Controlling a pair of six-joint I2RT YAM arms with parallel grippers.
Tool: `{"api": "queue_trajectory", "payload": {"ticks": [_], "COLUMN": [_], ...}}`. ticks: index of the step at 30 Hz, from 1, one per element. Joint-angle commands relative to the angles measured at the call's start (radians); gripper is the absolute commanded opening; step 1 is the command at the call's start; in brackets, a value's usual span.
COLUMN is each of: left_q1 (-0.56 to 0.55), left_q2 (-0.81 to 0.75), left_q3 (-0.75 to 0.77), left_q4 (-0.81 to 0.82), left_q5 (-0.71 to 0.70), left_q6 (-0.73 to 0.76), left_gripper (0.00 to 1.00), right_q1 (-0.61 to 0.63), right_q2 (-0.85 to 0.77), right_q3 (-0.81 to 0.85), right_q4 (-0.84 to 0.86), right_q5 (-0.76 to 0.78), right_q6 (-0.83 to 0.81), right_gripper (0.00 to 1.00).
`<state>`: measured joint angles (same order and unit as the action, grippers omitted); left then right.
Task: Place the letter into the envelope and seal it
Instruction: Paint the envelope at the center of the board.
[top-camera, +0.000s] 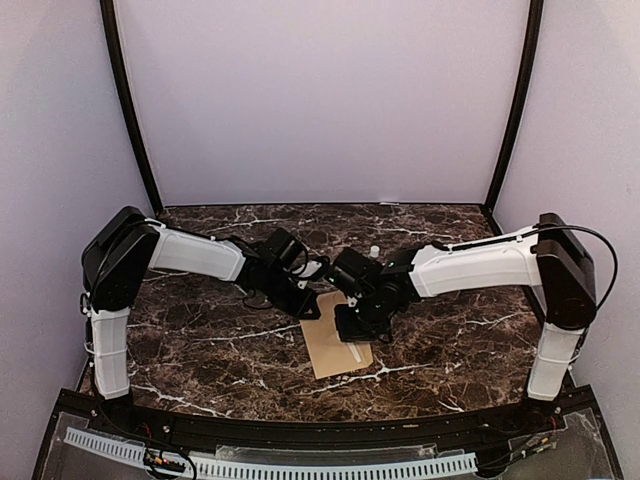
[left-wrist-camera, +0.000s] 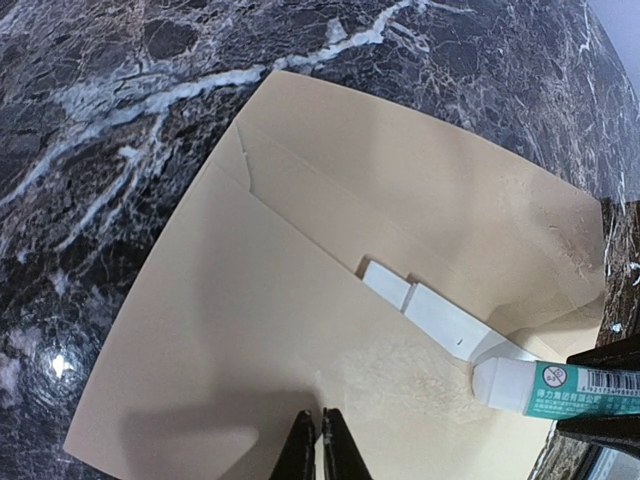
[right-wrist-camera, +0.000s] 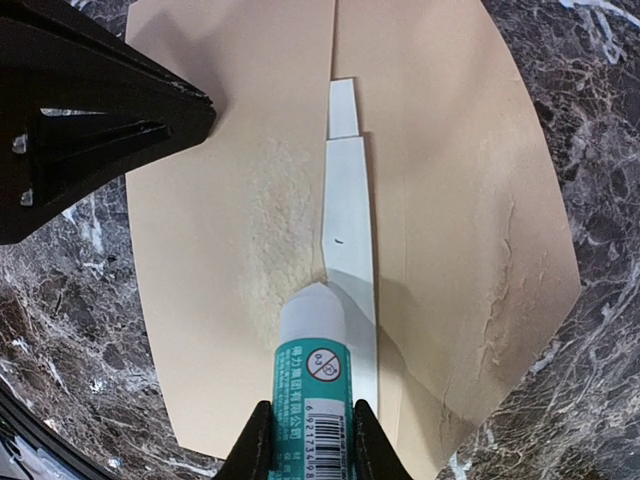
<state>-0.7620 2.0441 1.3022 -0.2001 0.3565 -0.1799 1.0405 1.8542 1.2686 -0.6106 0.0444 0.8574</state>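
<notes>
Notably, your right gripper (right-wrist-camera: 310, 432) clenched the glue stick (right-wrist-camera: 312, 365), tip on the envelope (right-wrist-camera: 270, 100) beside the letter (right-wrist-camera: 348, 200), its long axis running straight ahead; your left gripper (left-wrist-camera: 320, 445), closed empty, rested at the envelope's edge.

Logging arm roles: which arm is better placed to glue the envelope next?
Right: right tool grips the glue stick, tip on the envelope. The left tool is shut, empty, at the envelope's edge.
</notes>
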Motion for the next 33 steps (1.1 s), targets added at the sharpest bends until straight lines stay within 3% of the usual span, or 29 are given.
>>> {"api": "queue_trajectory", "payload": {"ticks": [1, 33], "left_q1": [-0.005, -0.005], "left_q2": [0.026, 0.037], "left_q3": [0.003, 0.005], "left_q4": [-0.061, -0.060], "left_q5": [-0.007, 0.015], "left_q6": [0.001, -0.004], "left_gripper": [0.05, 0.04], "right_q1": [0.010, -0.076], "right_q2": [0.046, 0.200], "right_q3": [0.034, 0.186], "right_q4": [-0.012, 0.006], "right_q5": [-0.003, 0.067], "right_q6": [-0.017, -0.051], "right_gripper": [0.04, 0.04]}}
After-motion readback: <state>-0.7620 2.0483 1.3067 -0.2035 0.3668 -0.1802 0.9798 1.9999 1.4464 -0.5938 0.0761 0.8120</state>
